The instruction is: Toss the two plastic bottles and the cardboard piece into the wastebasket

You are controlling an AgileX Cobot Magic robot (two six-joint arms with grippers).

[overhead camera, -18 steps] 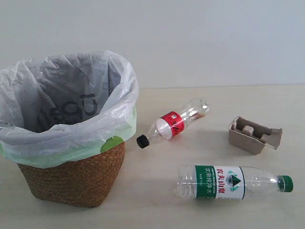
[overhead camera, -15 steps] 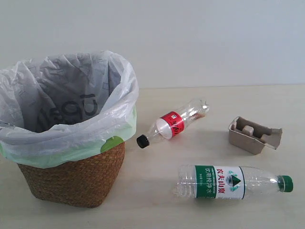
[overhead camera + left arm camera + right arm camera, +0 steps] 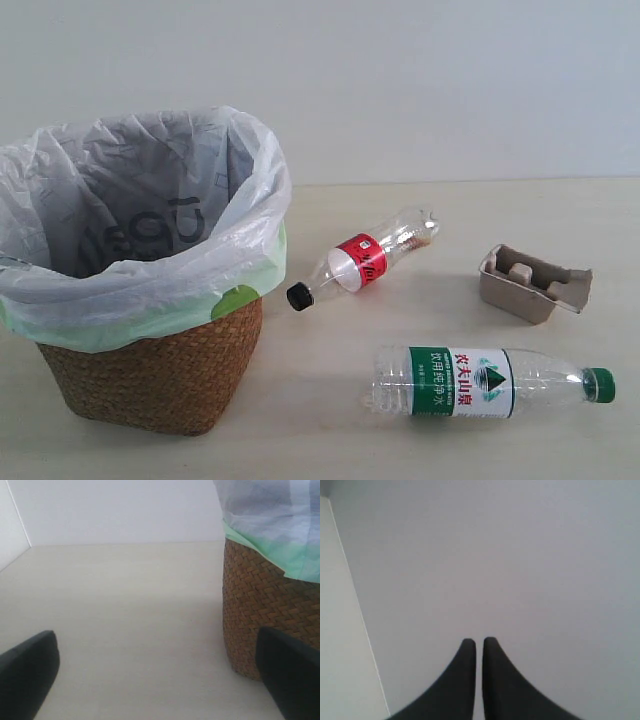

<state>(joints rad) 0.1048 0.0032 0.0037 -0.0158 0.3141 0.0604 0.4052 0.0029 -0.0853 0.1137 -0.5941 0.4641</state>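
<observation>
The wicker wastebasket (image 3: 160, 375), lined with a white bag, stands at the left of the exterior view. The red-label bottle (image 3: 362, 259) lies on its side just right of the wastebasket, black cap toward it. Nearer the front lies the green-label bottle (image 3: 487, 381), green cap pointing right. The cardboard piece (image 3: 534, 282) sits at the right. No gripper shows in the exterior view. My left gripper (image 3: 160, 670) is open over bare table, with the wastebasket (image 3: 260, 615) close beside one of its fingers. My right gripper (image 3: 479, 642) is shut on nothing and faces a plain wall.
A pale wall backs the beige table (image 3: 450, 215). In the left wrist view, bare tabletop (image 3: 125, 610) stretches from the wastebasket to a white side wall.
</observation>
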